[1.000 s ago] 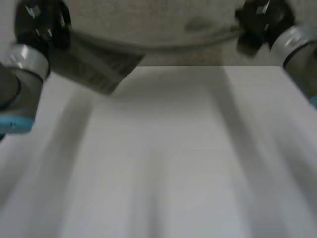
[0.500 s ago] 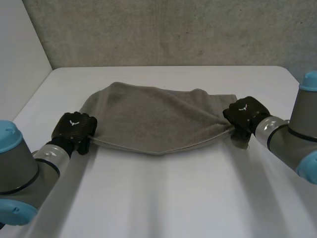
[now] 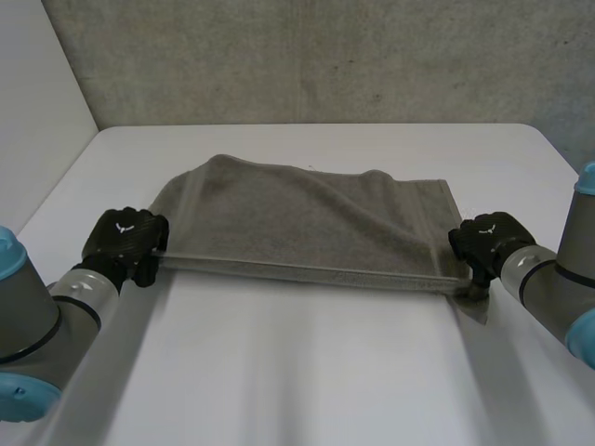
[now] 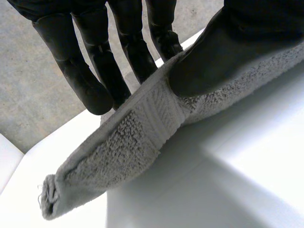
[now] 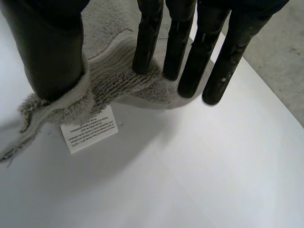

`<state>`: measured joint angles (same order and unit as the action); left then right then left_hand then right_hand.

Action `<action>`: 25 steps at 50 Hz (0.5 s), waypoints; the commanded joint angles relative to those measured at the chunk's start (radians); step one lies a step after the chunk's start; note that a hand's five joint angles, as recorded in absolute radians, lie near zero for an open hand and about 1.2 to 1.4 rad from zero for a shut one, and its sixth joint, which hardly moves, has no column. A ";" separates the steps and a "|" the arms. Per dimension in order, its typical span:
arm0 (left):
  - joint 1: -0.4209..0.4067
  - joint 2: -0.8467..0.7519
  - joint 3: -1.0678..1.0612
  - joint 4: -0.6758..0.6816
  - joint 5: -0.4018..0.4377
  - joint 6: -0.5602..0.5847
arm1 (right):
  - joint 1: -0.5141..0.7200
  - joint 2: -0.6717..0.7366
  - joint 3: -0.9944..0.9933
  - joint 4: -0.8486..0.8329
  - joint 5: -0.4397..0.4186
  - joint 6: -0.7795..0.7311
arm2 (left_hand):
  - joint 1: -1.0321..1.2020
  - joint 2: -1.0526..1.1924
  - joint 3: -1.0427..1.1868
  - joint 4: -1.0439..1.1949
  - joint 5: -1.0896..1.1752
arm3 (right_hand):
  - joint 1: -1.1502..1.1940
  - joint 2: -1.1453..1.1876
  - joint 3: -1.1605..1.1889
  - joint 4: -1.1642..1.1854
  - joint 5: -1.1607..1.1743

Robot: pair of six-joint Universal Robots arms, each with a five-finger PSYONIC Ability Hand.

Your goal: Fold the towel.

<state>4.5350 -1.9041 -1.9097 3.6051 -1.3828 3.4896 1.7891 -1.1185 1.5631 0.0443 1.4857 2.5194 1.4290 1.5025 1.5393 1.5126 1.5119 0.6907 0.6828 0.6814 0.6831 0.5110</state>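
Grey towel (image 3: 307, 223), long axis 9-to-3 on your white worktop (image 3: 307, 372); left hand (image 3: 125, 242) and right hand (image 3: 485, 240) each pinch a near corner; concrete wall (image 3: 307, 56) at 12.

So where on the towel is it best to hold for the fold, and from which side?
Take the towel at its two near corners, from the near side, in a pinch, as the left hand and right hand hold it. That edge runs straight between them; the rest lies on the table.
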 commanded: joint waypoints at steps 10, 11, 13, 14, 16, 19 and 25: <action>0.024 0.028 -0.003 -0.019 -0.004 -0.034 | -0.013 -0.062 -0.018 0.003 -0.015 0.055 | -0.033 -0.106 -0.143 -0.116 -0.290 | 0.706 0.713 0.715 0.713 0.711; 0.024 0.068 -0.002 -0.025 -0.004 -0.034 | -0.020 -0.129 -0.029 0.005 -0.016 0.049 | -0.033 -0.106 -0.143 -0.116 -0.290 | 0.706 0.713 0.715 0.713 0.711; 0.025 0.123 0.000 -0.031 -0.002 -0.032 | -0.033 -0.197 -0.043 0.006 -0.018 0.044 | -0.033 -0.106 -0.143 -0.116 -0.290 | 0.706 0.713 0.715 0.713 0.711; 0.026 0.123 0.000 -0.031 -0.002 -0.032 | -0.052 -0.257 -0.049 0.009 -0.024 0.030 | -0.033 -0.106 -0.143 -0.116 -0.290 | 0.706 0.713 0.715 0.713 0.711; 0.027 0.177 0.003 -0.039 -0.001 -0.027 | -0.077 -0.302 -0.052 0.011 -0.040 0.006 | -0.033 -0.106 -0.143 -0.116 -0.290 | 0.706 0.713 0.715 0.713 0.711; 0.038 0.286 0.009 -0.063 0.007 -0.020 | -0.099 -0.371 -0.034 0.016 -0.099 -0.078 | -0.033 -0.106 -0.143 -0.116 -0.290 | 0.706 0.713 0.715 0.713 0.711; 0.048 0.401 -0.003 -0.247 0.103 -0.014 | -0.117 -0.434 0.052 0.175 -0.156 -0.328 | -0.033 -0.106 -0.143 -0.116 -0.290 | 0.706 0.713 0.715 0.713 0.711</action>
<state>4.5762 -1.5891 -1.9009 3.5072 -1.3593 3.4707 1.6931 -1.4983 1.5402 0.0777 1.3835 2.4187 1.4389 1.5025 1.5395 1.5126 1.5121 1.3315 1.3435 1.3401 1.3382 1.1683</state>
